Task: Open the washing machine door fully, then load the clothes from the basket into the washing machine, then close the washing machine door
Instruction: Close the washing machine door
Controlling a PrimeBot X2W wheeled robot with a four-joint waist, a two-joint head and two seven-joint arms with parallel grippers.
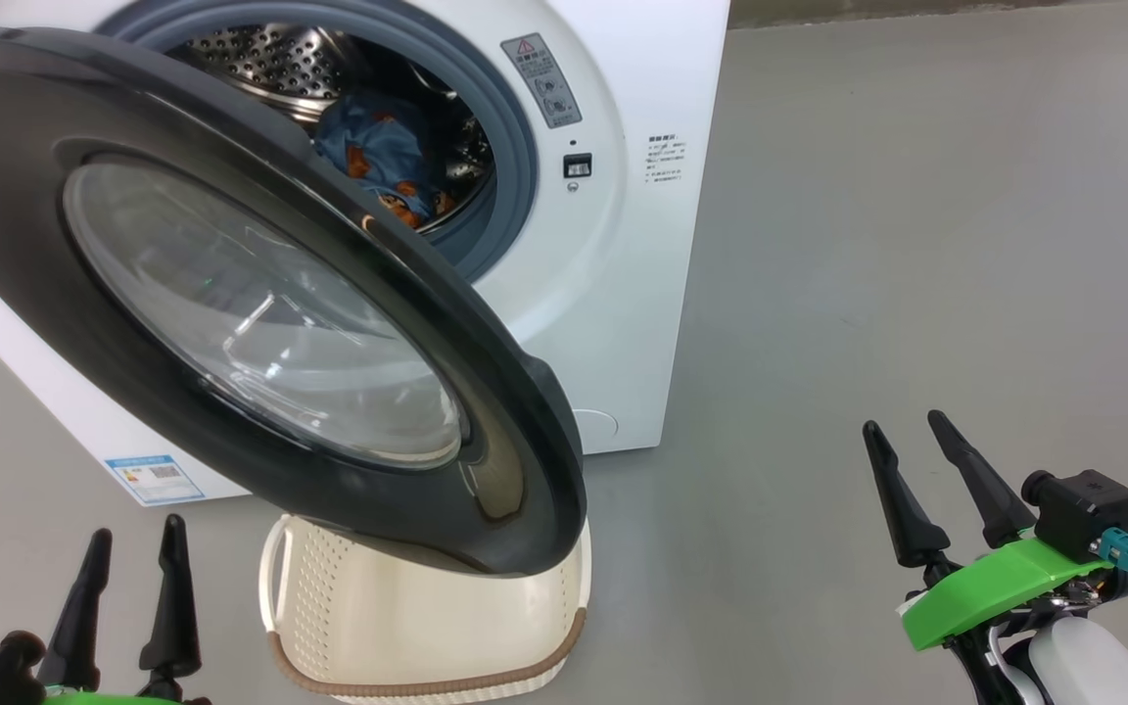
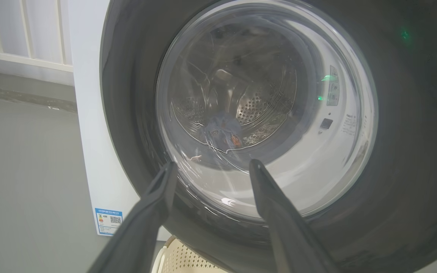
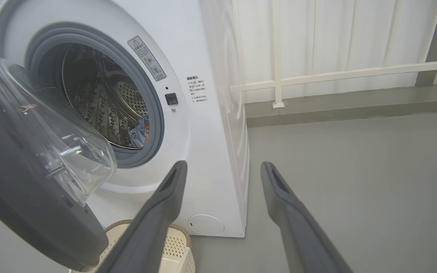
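Both low and empty, left end effector (image 1: pixel 137 527) and right end effector (image 1: pixel 903 421) gape upward.

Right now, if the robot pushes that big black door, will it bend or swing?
Probably swing: the washing machine door stands part-open, so it should pivot stiffly, not bend. Its glossy rim looks slippery, so the fingers may slide. The thick glass bowl suggests it is fairly heavy.

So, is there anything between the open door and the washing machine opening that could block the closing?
Nothing visible does. The clothes lie inside the drum, and the basket sits on the floor below the door.
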